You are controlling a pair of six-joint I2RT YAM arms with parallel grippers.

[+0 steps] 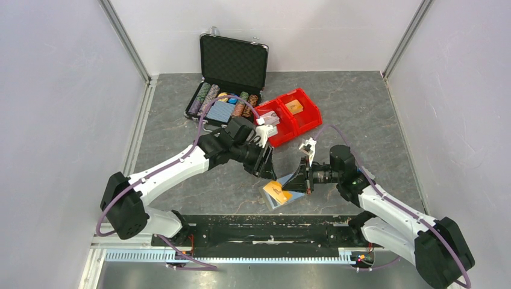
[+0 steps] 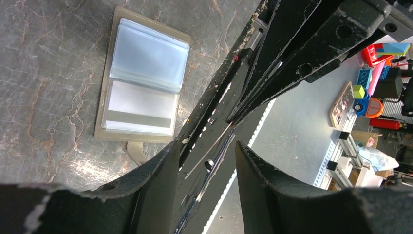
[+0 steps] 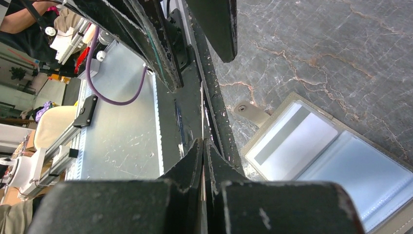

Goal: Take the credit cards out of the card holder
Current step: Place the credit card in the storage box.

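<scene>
Right pincer [image 3: 203, 142] clenched tight on an orange-yellow credit card [image 1: 276, 191], seen edge-on between its tips, held well above the card holder [image 2: 141, 78]. Left pincer [image 2: 207, 145] released, jaws apart, that card's thin edge in the gap between them. Card holder lies open and flat on the grey marbled surface [image 1: 361, 120], clear sleeves up, a white card [image 2: 140, 108] with a grey stripe in one pocket. Beyond the card holder: black chip case [image 1: 234, 60], red bins [image 1: 308, 118].

My workstation in a robotics lab: white panels [image 1: 57, 90] on metal posts [image 1: 125, 39] fence the grey table [image 1: 361, 108]; toys [image 2: 374, 107] and racking [image 2: 348, 145] stand beyond its near edge.
</scene>
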